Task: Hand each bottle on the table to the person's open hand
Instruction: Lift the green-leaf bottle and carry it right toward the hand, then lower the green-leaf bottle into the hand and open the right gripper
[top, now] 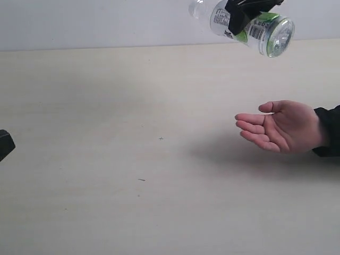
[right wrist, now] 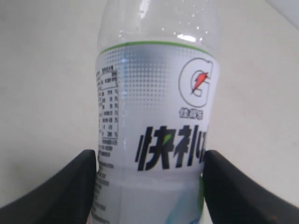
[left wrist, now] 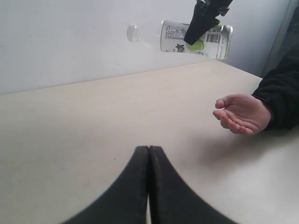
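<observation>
Right claw (right wrist: 152, 186) is clamping the green-trimmed bottle (right wrist: 154, 93) in the air near the tabletop's (top: 106, 159) far right corner, above the open hand (top: 281, 127) — not yet delivered. The left claw (left wrist: 148, 154) is resting pinched closed and empty — no other bottles showing.

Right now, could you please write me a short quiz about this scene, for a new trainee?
1. What lies in the person's open hand?
2. True or false: the left gripper is open.
3. Where is the bottle? A) lying in the hand; B) in the air, held by the right gripper; C) held by the left gripper.
Key: 1. Nothing, it is empty. 2. False, it is shut. 3. B.
</observation>
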`<state>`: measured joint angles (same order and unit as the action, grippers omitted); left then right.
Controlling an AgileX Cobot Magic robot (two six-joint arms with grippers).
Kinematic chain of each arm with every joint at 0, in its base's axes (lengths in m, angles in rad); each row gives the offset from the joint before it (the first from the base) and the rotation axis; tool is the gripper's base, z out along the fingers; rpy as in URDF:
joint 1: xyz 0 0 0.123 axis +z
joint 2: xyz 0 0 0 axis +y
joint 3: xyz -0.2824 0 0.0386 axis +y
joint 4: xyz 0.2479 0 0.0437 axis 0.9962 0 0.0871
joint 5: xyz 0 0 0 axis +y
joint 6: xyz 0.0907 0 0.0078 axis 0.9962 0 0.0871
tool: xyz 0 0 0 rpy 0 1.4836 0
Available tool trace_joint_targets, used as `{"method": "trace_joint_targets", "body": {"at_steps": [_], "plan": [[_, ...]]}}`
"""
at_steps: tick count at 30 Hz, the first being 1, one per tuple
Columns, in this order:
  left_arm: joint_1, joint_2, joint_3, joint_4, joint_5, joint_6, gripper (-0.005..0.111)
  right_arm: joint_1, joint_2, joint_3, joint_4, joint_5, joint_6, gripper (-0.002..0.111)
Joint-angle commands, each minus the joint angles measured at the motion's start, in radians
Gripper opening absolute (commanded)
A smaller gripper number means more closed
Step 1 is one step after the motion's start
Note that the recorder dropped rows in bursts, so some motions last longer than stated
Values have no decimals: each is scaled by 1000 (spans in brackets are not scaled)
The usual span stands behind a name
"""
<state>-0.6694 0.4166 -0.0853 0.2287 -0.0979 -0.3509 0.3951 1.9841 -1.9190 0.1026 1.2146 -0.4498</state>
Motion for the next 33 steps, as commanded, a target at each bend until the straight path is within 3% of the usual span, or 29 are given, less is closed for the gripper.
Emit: {"method": "trace_joint_targets", "body": {"at_steps": [1,8,15,21,33], "plan": [[3,-8,3,-4,-1,2,0,-1,-94,31,-9,6,33,0],[3,-8,3,-4,-1,2,0,-1,-281,262,-74,6,107,0],[3,-8,3,-4,-1,2,0,-1,-500,664,-127,-138,364,0],[3,-8,3,-4,-1,2,0,-1,-562,846,-213,-213,507,0],[3,-8,3,-4,-1,2,0,1,-574,938,-176,-377,530,0]]}}
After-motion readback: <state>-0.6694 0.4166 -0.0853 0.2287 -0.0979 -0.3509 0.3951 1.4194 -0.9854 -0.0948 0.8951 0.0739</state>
